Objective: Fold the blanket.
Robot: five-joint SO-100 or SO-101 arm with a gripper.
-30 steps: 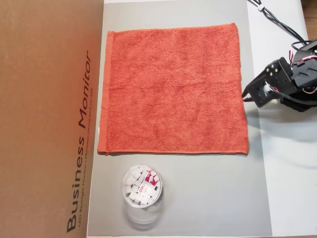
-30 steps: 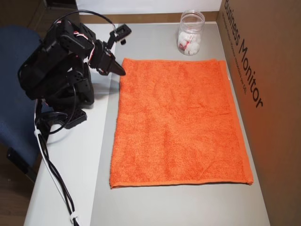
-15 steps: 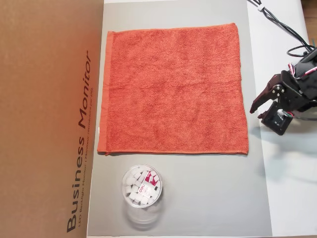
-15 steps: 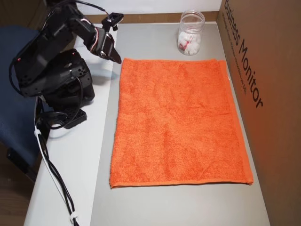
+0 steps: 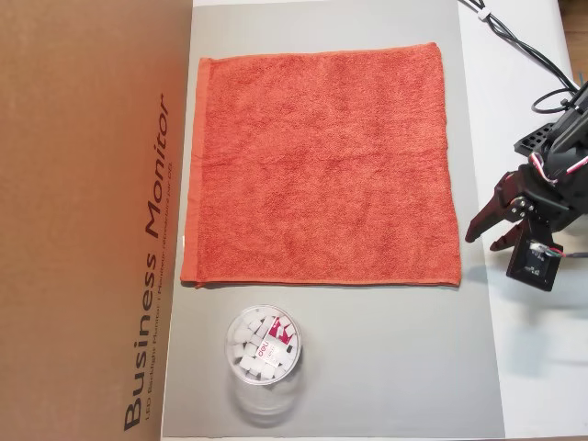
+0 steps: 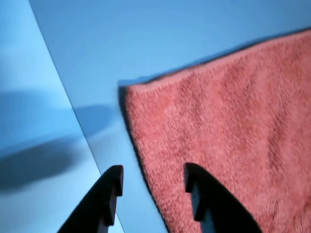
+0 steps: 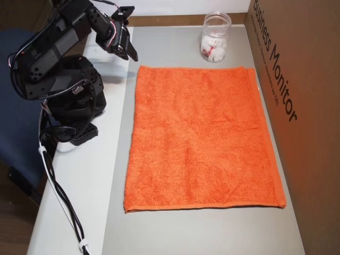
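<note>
The blanket (image 5: 322,165) is an orange-red terry towel lying flat and unfolded on the grey mat, also seen in another overhead view (image 7: 202,133). My gripper (image 5: 484,242) hovers just off the blanket's right edge, near its lower right corner. In the wrist view the gripper (image 6: 153,174) is open; its two dark fingers straddle the hemmed edge of the blanket (image 6: 228,126) just short of the corner, with nothing held. In the other overhead view the gripper (image 7: 130,53) sits above the blanket's top left corner.
A clear round container (image 5: 264,344) with white pieces stands on the grey mat (image 5: 386,358) beyond the blanket, also visible from the other side (image 7: 215,40). A tall cardboard box (image 5: 92,220) walls one side. Cables (image 7: 64,202) trail from the arm's base.
The gripper has swung along the blanket's edge towards the corner nearer the container, and its jaws stand wider apart. The blanket has not moved.
</note>
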